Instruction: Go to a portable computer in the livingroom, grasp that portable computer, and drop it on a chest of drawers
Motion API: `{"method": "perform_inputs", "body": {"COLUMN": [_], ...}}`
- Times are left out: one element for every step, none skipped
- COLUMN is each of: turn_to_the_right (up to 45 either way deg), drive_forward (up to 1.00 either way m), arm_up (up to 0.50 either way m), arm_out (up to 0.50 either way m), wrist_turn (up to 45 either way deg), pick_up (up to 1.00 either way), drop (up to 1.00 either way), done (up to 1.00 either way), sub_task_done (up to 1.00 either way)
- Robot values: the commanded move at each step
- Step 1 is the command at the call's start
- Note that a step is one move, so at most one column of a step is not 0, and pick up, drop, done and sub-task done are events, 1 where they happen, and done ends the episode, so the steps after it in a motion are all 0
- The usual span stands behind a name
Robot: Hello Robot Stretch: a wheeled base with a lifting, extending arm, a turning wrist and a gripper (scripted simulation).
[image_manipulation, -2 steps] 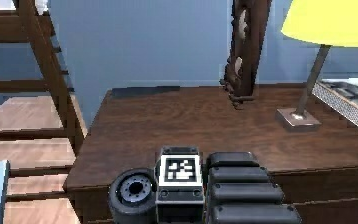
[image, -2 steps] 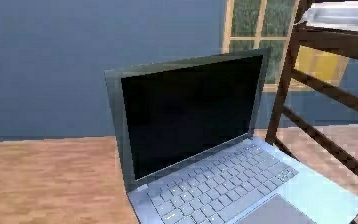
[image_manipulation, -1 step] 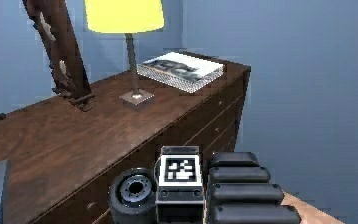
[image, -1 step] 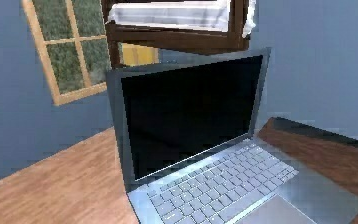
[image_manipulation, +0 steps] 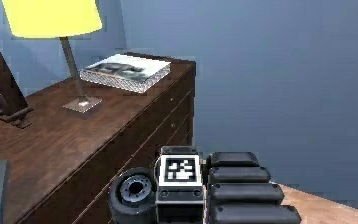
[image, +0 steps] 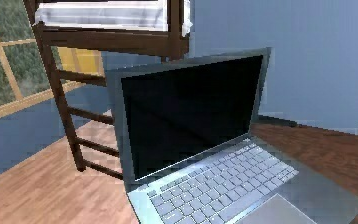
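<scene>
My arm (image_manipulation: pixel 237 186) sits short at the bottom middle, near the chest of drawers (image_manipulation: pixel 87 140). I can't tell if the gripper (image_manipulation: pixel 135 197) holds anything.

Wooden bunk bed (image: pixel 107 38) with ladder (image: pixel 91 116), window (image: pixel 7 70), yellow-shaded lamp (image_manipulation: pixel 55 20), flat book (image_manipulation: pixel 125 70), blue wall (image_manipulation: pixel 287 70)

Forward view: portable computer (image: pixel 202 150) casing silver-grey, metal look, matt; its screen (image: pixel 192 105) glossy black; keys (image: pixel 222 185) pale matt plastic; ladder (image: pixel 82 125) at left of frame dark stained wood, smooth; mattress (image: pixel 107 15) at top white cloth; floor (image: pixel 37 190) reddish wood planks, slight sheen; wall (image: pixel 307 60) blue, matt.

Arm side view: chest of drawers (image_manipulation: pixel 77 140) dark wood, grain showing, satin; lampshade (image_manipulation: pixel 52 15) at upper left yellow, matt; book-like block (image_manipulation: pixel 125 70) pale paper-like sides, printed top; arm (image_manipulation: pixel 237 185) at bottom black, matt, plastic look.
</scene>
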Motion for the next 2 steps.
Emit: {"method": "perform_inputs", "body": {"turn_to_the_right": [0.0,0.0], "drive_forward": [0.00,0.00], "arm_up": [0.00,0.00], "arm_out": [0.48,0.00], "wrist_turn": [0.0,39.0], "pick_up": [0.00,0.00], "drop": [0.00,0.00], "done": [0.00,0.00], "sub_task_done": [0.00,0.00]}}
